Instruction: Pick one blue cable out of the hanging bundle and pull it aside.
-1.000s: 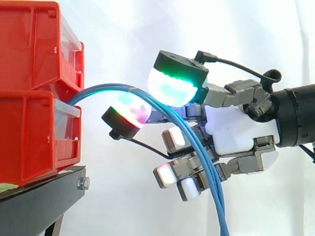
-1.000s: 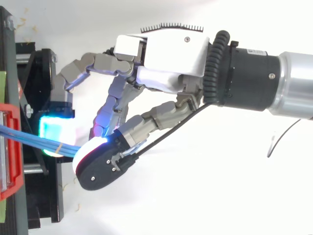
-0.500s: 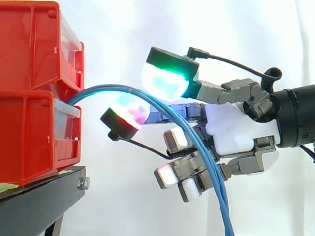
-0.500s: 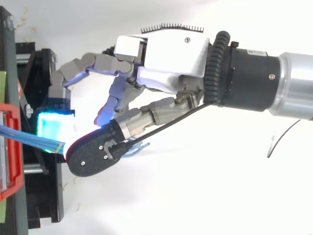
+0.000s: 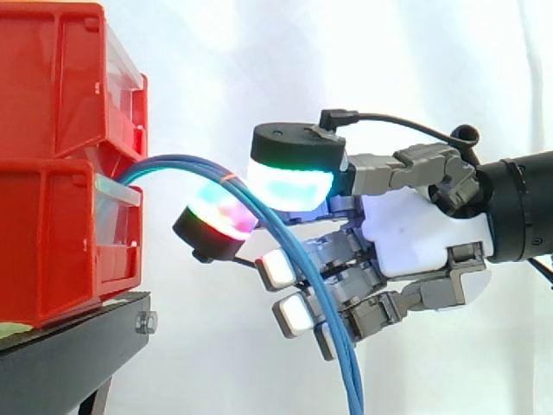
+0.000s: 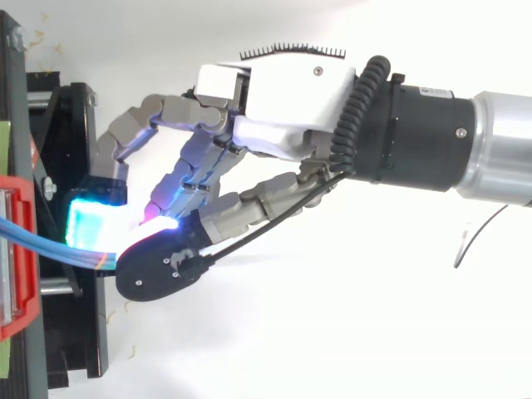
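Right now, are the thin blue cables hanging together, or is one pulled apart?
Together: the thin blue cables leave the red plastic bin as one bundle, hanging past the hand.

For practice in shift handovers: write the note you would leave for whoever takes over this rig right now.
The hand is shut on the blue cables, pinched between its glowing pads beside the red bins. The cables arc out from the bins and hang down past the hand.
Done: bundle grasped.
Left: single out one cable and pull it aside. None is separated yet.
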`<action>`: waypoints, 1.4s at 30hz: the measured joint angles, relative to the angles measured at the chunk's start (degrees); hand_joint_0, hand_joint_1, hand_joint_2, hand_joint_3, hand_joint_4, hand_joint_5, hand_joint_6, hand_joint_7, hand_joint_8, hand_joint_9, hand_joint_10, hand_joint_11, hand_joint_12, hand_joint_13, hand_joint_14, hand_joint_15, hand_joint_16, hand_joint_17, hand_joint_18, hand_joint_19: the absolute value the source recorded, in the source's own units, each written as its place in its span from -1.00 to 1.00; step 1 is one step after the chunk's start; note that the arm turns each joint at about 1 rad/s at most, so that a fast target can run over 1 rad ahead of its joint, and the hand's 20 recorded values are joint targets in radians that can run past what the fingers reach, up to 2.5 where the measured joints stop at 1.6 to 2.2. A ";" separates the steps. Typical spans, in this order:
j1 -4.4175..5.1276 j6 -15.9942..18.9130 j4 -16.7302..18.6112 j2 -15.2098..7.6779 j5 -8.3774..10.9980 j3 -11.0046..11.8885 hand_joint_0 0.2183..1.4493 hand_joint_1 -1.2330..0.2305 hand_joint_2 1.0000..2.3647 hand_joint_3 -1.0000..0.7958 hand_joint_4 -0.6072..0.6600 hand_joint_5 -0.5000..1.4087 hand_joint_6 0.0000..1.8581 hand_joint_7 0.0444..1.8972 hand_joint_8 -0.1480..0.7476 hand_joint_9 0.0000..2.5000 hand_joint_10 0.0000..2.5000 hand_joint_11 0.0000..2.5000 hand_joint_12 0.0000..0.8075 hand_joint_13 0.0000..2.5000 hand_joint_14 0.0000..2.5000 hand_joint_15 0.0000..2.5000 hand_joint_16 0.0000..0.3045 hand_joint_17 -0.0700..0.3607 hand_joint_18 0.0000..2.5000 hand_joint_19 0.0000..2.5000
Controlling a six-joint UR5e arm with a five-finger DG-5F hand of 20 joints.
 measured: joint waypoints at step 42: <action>1.59 0.71 2.61 -1.88 1.77 0.16 -0.47 -0.26 -0.99 -0.32 -0.04 -0.58 -0.12 -0.23 -0.10 -0.08 -0.98 -0.54 -0.10 -0.21 -0.98 -0.52 -0.67 -0.15 -0.31 -0.38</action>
